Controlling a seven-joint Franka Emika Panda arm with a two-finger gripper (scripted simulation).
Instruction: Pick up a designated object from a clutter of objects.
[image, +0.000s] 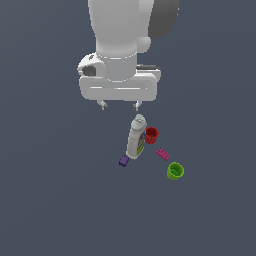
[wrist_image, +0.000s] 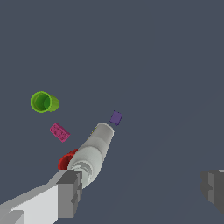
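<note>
Gripper (image: 119, 105), jaws apart and empty, hangs high in the frame's upper centre, giving the wrist camera a full survey of the clutter. The pink brick (image: 162, 153) lies lower right of centre, between red cup (image: 151, 134) and green cup (image: 175, 171), beside the bottle (image: 136, 136).

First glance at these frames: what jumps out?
The big white arm fills the exterior view's top, its open gripper hanging empty above the clutter. Below it stands the tall white bottle with the red cup beside it. The magenta brick lies between red cup and green cup.
</note>
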